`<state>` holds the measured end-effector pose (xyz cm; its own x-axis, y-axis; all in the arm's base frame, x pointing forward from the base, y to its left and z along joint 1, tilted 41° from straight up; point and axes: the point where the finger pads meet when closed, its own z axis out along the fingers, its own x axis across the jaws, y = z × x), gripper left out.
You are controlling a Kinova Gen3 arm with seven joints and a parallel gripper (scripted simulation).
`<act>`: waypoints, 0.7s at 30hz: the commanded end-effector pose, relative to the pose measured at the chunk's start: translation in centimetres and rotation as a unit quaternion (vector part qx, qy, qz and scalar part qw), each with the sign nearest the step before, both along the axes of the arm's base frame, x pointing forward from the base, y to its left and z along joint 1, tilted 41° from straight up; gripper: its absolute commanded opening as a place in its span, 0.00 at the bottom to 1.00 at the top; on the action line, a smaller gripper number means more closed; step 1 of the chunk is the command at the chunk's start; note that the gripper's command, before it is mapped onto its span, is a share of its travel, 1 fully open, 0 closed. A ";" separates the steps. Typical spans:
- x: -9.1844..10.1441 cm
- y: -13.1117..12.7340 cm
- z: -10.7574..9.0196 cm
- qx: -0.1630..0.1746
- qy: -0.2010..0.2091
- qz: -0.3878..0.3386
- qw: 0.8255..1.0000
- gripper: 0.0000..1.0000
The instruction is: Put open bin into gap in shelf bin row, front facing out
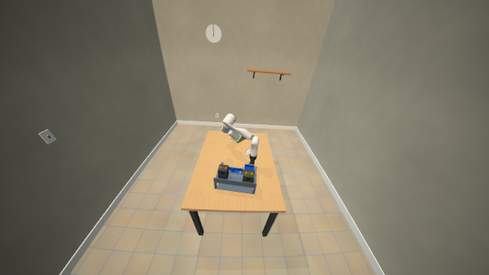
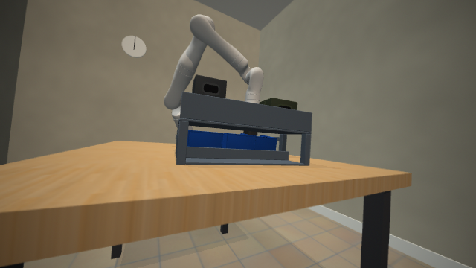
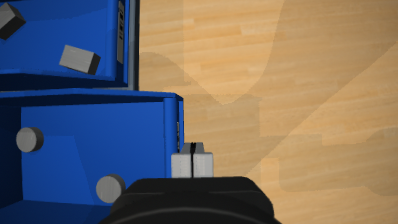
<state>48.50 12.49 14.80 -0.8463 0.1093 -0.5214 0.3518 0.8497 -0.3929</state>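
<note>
Wooden bench [image 2: 149, 175] in tiled room | open bin [image 3: 95, 145] with grey parts [image 3: 30, 139] sits at shelf [image 2: 242, 119] on bench | gripper [image 3: 192, 162] just right of bin's side wall, fingers pressed together on nothing | judgement: bin lies leftward of gripper, so any push goes left.

Table [image 3: 300, 75] matt grained wood; bin [image 3: 95, 145] smooth blue plastic; shelf [image 2: 245, 115] matt grey.
</note>
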 end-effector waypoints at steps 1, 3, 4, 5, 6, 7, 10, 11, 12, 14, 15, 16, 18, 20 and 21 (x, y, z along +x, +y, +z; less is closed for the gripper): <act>0.1 0.1 0.1 0.001 -0.001 0.000 1.000 0.00; 0.2 0.1 0.1 0.001 -0.001 0.000 1.000 0.00; 0.2 0.1 0.2 0.001 -0.001 0.000 1.000 0.00; 0.2 0.1 0.2 0.001 -0.001 0.000 1.000 0.00; 0.3 0.0 0.2 0.001 -0.001 0.000 1.000 0.00; 0.3 0.0 0.2 0.001 -0.001 0.000 1.000 0.00; 0.4 0.0 0.3 0.001 -0.001 0.000 1.000 0.00; 0.5 0.0 0.3 0.001 -0.001 0.000 1.000 0.00; 0.5 0.0 0.4 0.001 -0.001 0.000 1.000 0.00; 0.6 0.0 0.4 0.001 -0.001 0.000 1.000 0.00; 0.7 0.0 0.5 0.001 -0.001 0.000 1.000 0.00; 0.7 0.0 0.5 0.001 -0.001 0.000 1.000 0.00; 0.7 0.0 0.5 0.001 -0.001 0.000 1.000 0.00; 0.8 0.0 0.6 0.001 -0.001 0.000 1.000 0.00; 0.9 0.0 0.6 0.001 -0.001 0.000 1.000 0.00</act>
<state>49.22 12.41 15.25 -0.8468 0.1085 -0.5207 0.3508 0.8497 -0.3935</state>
